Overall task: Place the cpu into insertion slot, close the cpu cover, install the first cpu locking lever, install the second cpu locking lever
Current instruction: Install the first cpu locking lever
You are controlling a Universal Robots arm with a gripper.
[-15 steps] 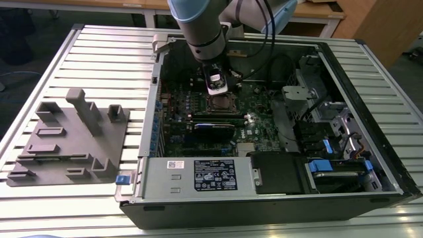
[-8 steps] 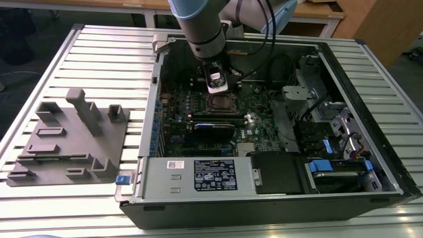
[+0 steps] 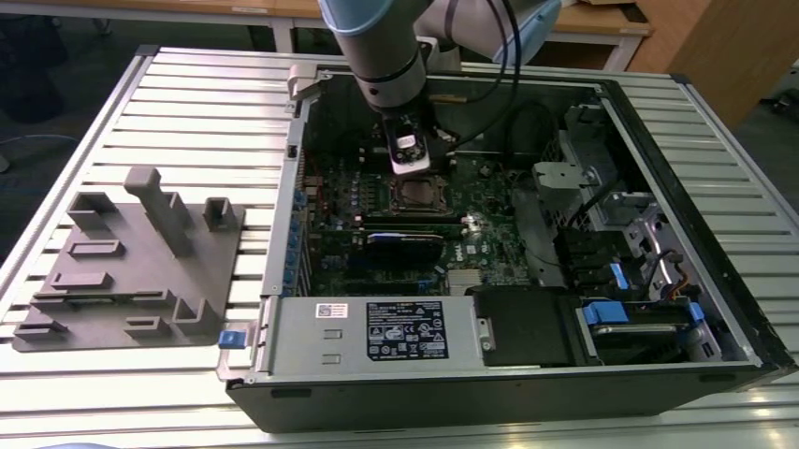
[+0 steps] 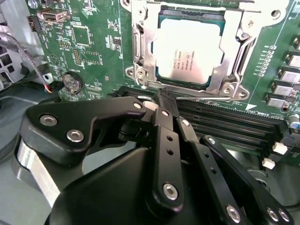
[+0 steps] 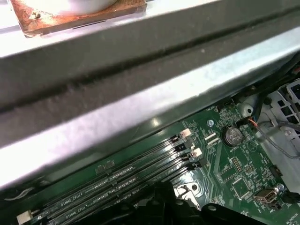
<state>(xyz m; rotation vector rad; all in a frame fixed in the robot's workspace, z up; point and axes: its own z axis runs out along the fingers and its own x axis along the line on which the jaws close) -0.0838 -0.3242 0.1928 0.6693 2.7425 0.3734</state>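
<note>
In the second wrist view the cpu [image 4: 187,51] lies flat in the insertion slot, its silver-grey top showing through the window of the cpu cover [image 4: 140,51], which is folded down over it. A thin metal locking lever [image 4: 206,97] runs along the socket edge nearest the memory slots. My gripper [image 4: 161,96] has its black fingers [image 4: 164,140] pressed together, tips right at one end of that lever. In the exterior view the gripper [image 3: 413,159] hangs just behind the insertion slot [image 3: 418,196] inside the open computer case.
Black memory slots [image 4: 225,122] run beside the socket, also seen in the first wrist view [image 5: 131,178]. A coin battery [image 4: 72,82] sits on the green board. The case wall [image 5: 140,93] is close by. A grey fixture block [image 3: 131,262] lies on the table at the exterior view's left.
</note>
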